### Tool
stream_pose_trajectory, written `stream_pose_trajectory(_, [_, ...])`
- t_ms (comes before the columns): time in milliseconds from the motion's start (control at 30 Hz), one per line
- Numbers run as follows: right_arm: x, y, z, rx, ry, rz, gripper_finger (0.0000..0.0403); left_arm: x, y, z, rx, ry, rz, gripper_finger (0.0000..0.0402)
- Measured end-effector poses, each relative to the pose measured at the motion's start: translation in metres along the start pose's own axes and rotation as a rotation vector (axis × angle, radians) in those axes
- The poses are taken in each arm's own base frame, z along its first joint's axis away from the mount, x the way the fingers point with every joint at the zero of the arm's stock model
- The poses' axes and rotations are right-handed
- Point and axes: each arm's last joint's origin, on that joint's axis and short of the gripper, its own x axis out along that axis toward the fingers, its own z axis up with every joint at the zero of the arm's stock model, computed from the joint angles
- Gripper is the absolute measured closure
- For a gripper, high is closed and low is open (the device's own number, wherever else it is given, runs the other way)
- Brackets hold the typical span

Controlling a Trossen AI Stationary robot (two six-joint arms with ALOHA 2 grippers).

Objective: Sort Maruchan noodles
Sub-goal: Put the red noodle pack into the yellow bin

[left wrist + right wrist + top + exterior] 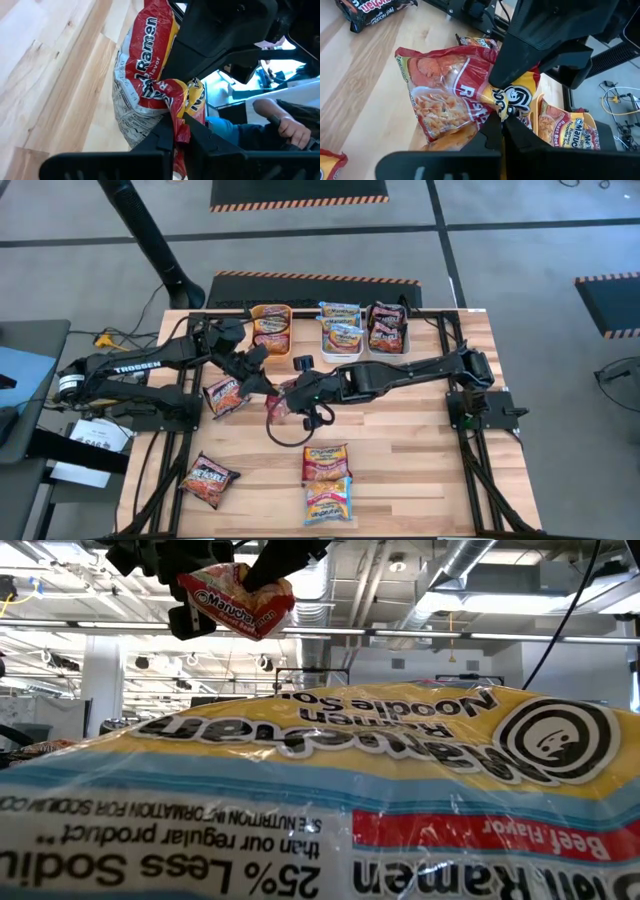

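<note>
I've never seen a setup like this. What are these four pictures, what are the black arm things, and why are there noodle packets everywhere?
They show one moment from four cameras. One looks straight down on a wooden table with two dark robot arms. Both grippers meet mid-table, the left gripper and the right gripper, each shut on the same red ramen packet, lifted off the table. One camera sits at table height; a blue and yellow packet fills most of its picture, with the held one above. The other two ride on the wrists, looking past each arm's fingers at that packet. At the back, three bins hold sorted packets. Loose packets lie on the table. In the left wrist view, a person's hand shows beyond the table.
</note>
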Motion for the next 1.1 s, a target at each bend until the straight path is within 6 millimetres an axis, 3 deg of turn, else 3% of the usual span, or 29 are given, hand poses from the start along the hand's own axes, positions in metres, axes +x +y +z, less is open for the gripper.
stream_pose_trajectory(200, [0.000, 0.000, -0.002, -0.004, 0.019, -0.008, 0.0378, 0.000, 0.001, 0.001, 0.029, -0.023, 0.039, 0.0400])
stream_pose_trajectory(733, [-0.003, 0.000, -0.012, -0.046, 0.194, -0.197, 0.0243, -0.001, 0.010, -0.002, 0.150, -0.060, 0.273, 0.0401])
stream_pose_trajectory(1100, [-0.022, 0.003, -0.014, 0.021, 0.259, -0.224, 0.0234, -0.005, 0.017, 0.000, 0.332, -0.086, 0.471, 0.0401])
